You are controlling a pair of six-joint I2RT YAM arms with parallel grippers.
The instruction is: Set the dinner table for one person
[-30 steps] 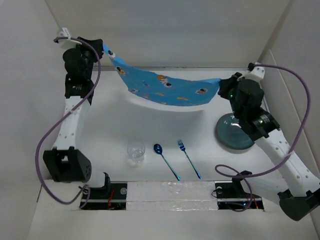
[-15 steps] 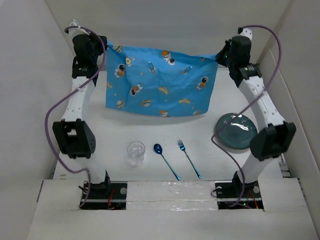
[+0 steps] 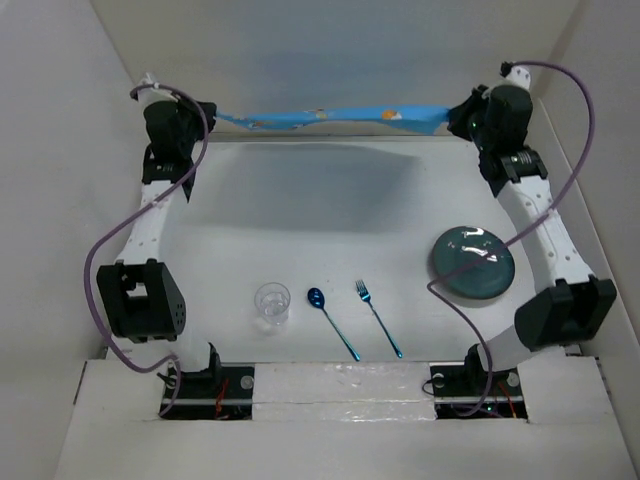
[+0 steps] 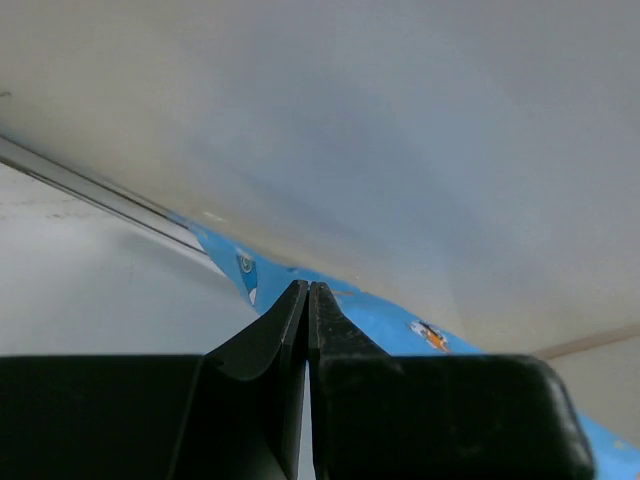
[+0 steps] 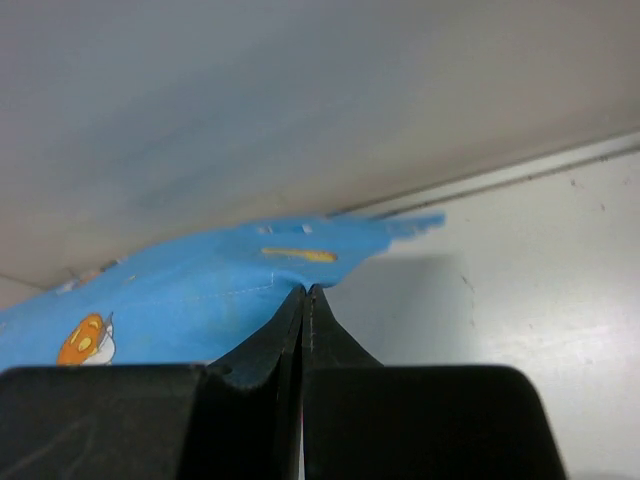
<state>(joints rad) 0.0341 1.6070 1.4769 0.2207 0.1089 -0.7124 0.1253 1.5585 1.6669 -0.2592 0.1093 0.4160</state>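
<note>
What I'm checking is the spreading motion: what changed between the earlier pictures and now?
The placemat, sagging a second ago and then hanging as a broad sheet, has swung up toward the far wall into a thin taut band. The left tool and right tool stay shut on its ends. The glass, spoon, fork and plate have not moved.

A blue placemat [image 3: 330, 117] stretches across the back; nearer lie a glass [image 3: 271, 304], spoon [image 3: 332, 322], fork [image 3: 378, 317] and teal plate [image 3: 473, 263].
</note>
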